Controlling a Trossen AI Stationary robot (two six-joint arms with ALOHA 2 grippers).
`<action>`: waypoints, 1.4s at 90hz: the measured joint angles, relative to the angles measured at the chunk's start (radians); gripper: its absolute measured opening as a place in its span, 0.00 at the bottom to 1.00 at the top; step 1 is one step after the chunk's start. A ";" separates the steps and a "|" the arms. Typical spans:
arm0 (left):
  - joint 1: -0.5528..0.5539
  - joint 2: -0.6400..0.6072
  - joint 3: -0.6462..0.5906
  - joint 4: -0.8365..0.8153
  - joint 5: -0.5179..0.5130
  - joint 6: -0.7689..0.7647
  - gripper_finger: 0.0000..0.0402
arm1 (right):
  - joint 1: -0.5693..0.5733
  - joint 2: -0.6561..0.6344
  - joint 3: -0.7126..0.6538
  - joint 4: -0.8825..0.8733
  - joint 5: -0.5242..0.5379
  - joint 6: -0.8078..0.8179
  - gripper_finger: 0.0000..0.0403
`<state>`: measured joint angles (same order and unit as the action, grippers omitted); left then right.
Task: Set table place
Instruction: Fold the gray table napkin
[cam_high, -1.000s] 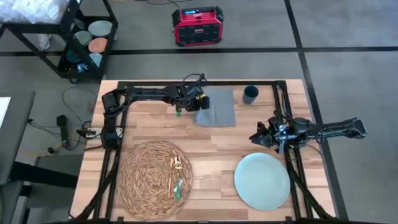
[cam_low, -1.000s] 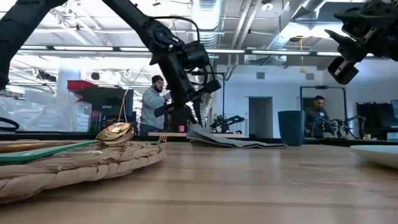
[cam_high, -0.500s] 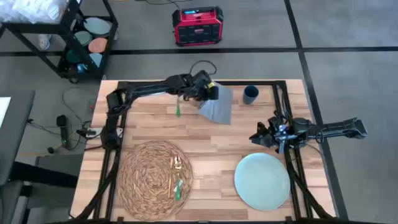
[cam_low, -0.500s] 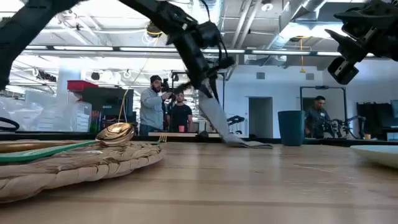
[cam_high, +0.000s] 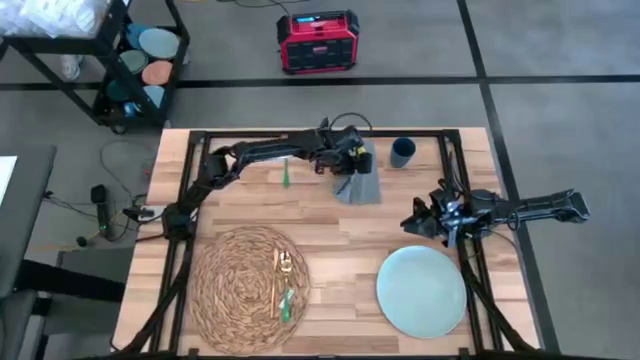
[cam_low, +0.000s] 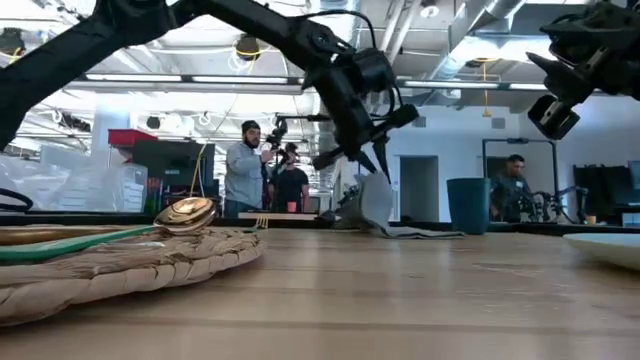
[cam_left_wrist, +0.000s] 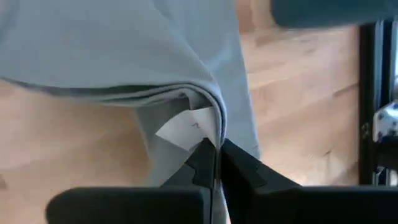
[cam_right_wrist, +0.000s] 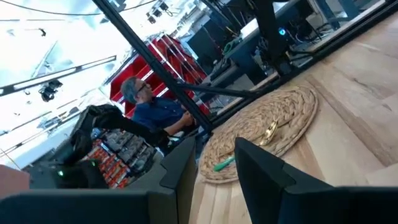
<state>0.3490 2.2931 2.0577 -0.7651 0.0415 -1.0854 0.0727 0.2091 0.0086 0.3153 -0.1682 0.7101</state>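
the left gripper (cam_high: 349, 164) was clenched on a folded edge of the grey napkin (cam_high: 359, 182) at the far side of the table (cam_high: 350, 225), and the left wrist view showed cloth pinched flat between its dark fingers (cam_left_wrist: 239, 163). the napkin hung from that pinch in a narrow drape, its lower end trailing on the wood just beside the teal cup (cam_high: 403, 152). the woven placemat (cam_high: 247, 288), carrying the gold and green-handled cutlery (cam_high: 281, 284), lay well apart, toward the near-left of the table from the claw. so any carry to the setting would run diagonally back across the left arm's own side. the pale plate (cam_high: 421, 290) sat near-right, below the right gripper (cam_high: 421, 222), which hovered off the table with its fingers apart and empty. one more green-handled piece, probably a utensil, lay on the wood near the left arm (cam_high: 285, 177).
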 joint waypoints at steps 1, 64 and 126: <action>0.001 0.001 0.002 -0.004 -0.001 -0.001 0.00 | 0.000 0.000 0.000 0.000 -0.004 0.000 0.25; -0.015 0.092 0.079 0.119 0.046 -0.123 0.00 | 0.000 0.000 0.000 -0.053 -0.019 -0.003 0.25; -0.045 0.135 0.168 0.237 0.046 0.121 0.14 | 0.039 0.007 0.000 0.021 -0.152 0.000 0.26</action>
<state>0.3040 2.4283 2.2257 -0.5279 0.0871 -0.9640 0.1116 0.2161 0.0090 0.3366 -0.3200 0.7101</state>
